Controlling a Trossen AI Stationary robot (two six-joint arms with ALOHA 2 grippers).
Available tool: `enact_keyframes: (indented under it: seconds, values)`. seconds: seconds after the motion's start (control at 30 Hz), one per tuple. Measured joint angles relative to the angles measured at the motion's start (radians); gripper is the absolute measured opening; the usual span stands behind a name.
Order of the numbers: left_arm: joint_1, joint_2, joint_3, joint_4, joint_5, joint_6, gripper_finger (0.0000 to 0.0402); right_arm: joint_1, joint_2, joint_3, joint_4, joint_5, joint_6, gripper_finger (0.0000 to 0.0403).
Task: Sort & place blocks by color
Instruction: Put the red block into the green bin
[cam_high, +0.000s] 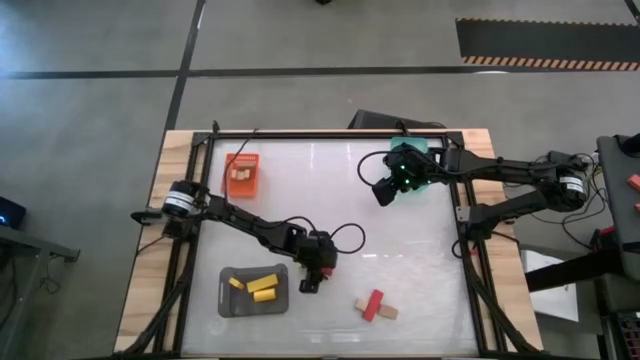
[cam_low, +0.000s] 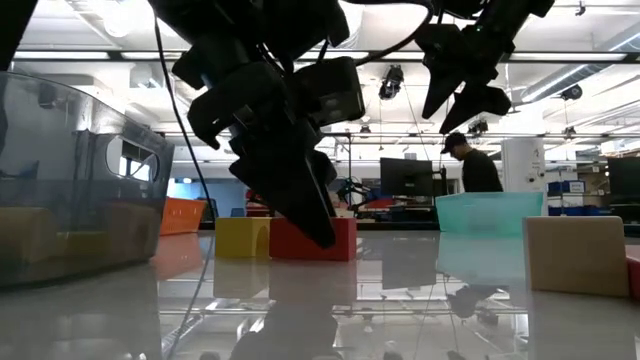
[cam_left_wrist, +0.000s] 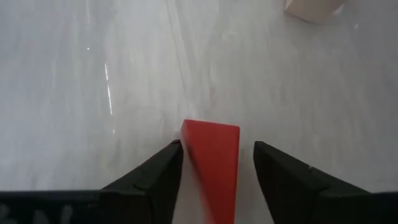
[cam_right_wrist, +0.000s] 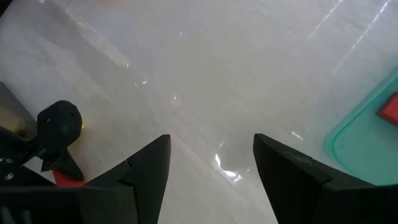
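**Straddling a red block on the table**

Reaching low near the grey tray, the left gripper has its fingers spread around a red block that rests on the table; gaps show on both sides, so nothing is gripped yet; the next move is likely to close and lift, then carry it to the green tray where red lies; the right gripper hovers open nearby; more blocks wait.
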Motion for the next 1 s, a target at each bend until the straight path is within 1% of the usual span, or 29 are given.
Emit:
enact_keyframes:
  seconds: [0.1, 0.27, 0.33, 0.53, 0.7, 0.83, 1.0]
  values:
    - [0.004, -0.001, -0.006, -0.001, 0.002, -0.008, 0.0143, 0.0, 0.0, 0.0, 0.0, 0.0, 0.0, 0.0219]
    - [0.012, -0.004, -0.01, -0.001, 0.022, -0.01, 0.0074, 0.0, 0.0, 0.0, 0.0, 0.0, 0.0, 0.0219]
    - [0.018, -0.004, -0.01, -0.001, 0.044, -0.009, 0.0058, 0.0, 0.0, 0.0, 0.0, 0.0, 0.001, 0.0219]
    - [0.03, -0.011, -0.011, -0.018, 0.059, 0.006, 0.0058, 0.006, -0.006, 0.002, -0.001, -0.001, 0.008, 0.0219]
    - [0.054, -0.078, -0.008, -0.094, 0.033, 0.074, 0.0058, 0.042, -0.039, 0.03, 0.025, 0.0, -0.029, 0.0219]
    - [0.078, -0.169, -0.013, -0.11, -0.028, 0.124, 0.0058, 0.084, -0.082, 0.03, 0.136, 0.0, -0.075, 0.0219]
    - [0.125, -0.307, -0.013, -0.123, -0.109, 0.17, 0.0058, 0.131, -0.118, 0.018, 0.35, 0.001, -0.156, 0.0219]
